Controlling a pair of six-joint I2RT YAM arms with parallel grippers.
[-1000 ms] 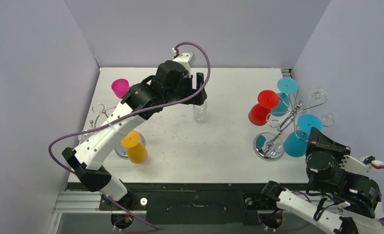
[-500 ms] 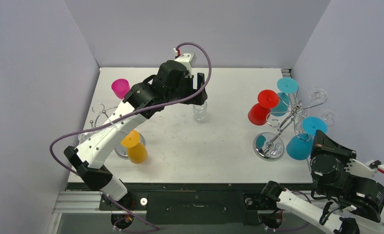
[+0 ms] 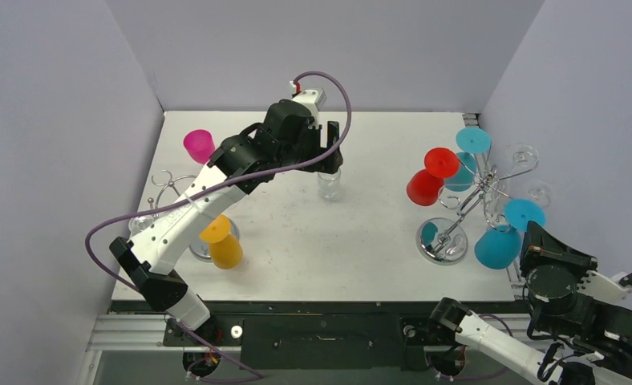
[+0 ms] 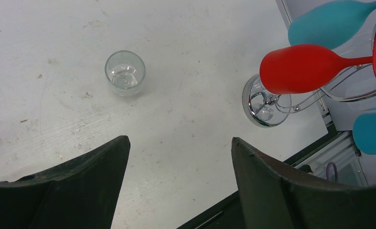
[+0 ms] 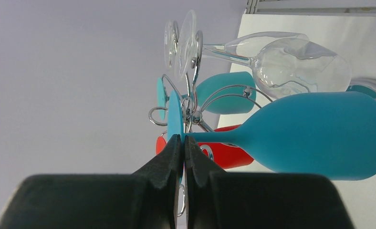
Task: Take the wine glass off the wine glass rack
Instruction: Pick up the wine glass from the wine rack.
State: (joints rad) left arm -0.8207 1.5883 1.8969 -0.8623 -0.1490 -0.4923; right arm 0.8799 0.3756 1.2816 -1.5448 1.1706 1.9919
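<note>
The blue wine glass (image 5: 315, 133) hangs upside down at the near right of the chrome wine glass rack (image 3: 443, 241). My right gripper (image 5: 182, 137) is shut on the edge of its round foot (image 5: 175, 112), which stands close to the rack's wire arms (image 5: 195, 107). From above, the same blue glass (image 3: 497, 245) hangs just in front of my right wrist (image 3: 555, 269). My left gripper (image 4: 180, 143) is open with nothing in it, held above the table near a small clear tumbler (image 4: 124, 72).
The right rack also carries a red glass (image 3: 425, 186), teal glasses (image 3: 473, 141) and clear glasses (image 5: 291, 59). A second rack (image 3: 168, 188) at the left holds an orange glass (image 3: 223, 245) and a pink one (image 3: 198, 145). Walls enclose three sides.
My right arm has drawn back toward the near right corner, carrying the blue glass a little away from the rack's centre. The left arm has hardly moved.
</note>
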